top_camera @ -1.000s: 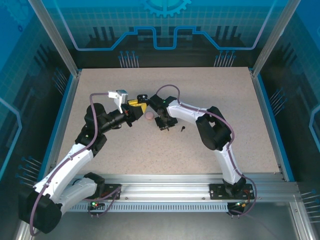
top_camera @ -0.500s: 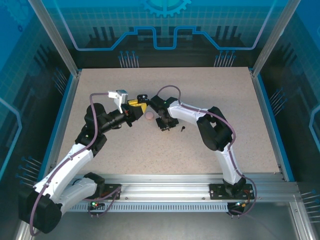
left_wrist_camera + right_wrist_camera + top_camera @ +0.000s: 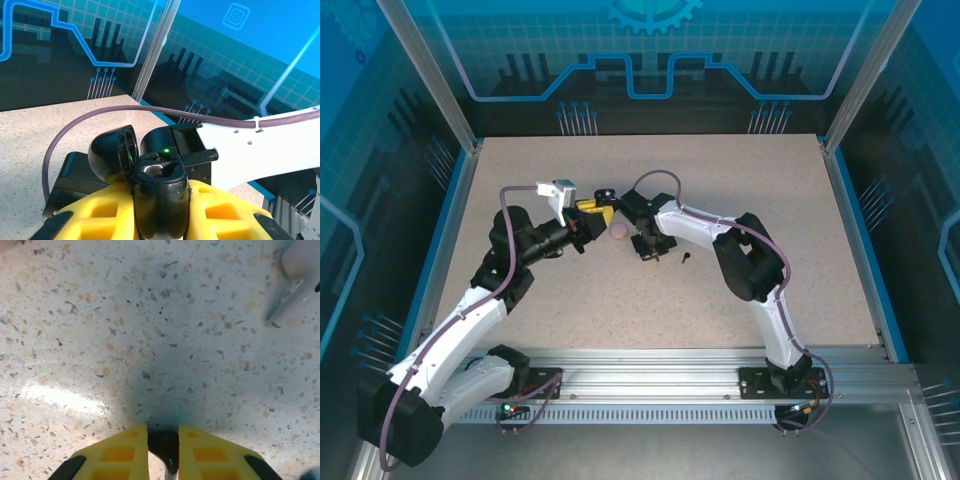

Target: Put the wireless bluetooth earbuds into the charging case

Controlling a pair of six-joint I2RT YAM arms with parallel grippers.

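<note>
Right end effector (image 3: 163, 440) pinches a small black earbud (image 3: 164, 449) over the speckled bench (image 3: 100, 315); black stemmed earbud (image 3: 295, 285) at 1 o'clock. Left end effector (image 3: 160, 205) clamps the black round charging case (image 3: 160, 175), lid (image 3: 112, 155) open at 10 o'clock, likely presented for insertion.

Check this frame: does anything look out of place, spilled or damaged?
Nothing looks damaged or spilled. The left gripper holds the open black case, and the right gripper pinches a black earbud between its jaws. One small black piece, likely its twin, lies loose on the table just right of that gripper.
</note>
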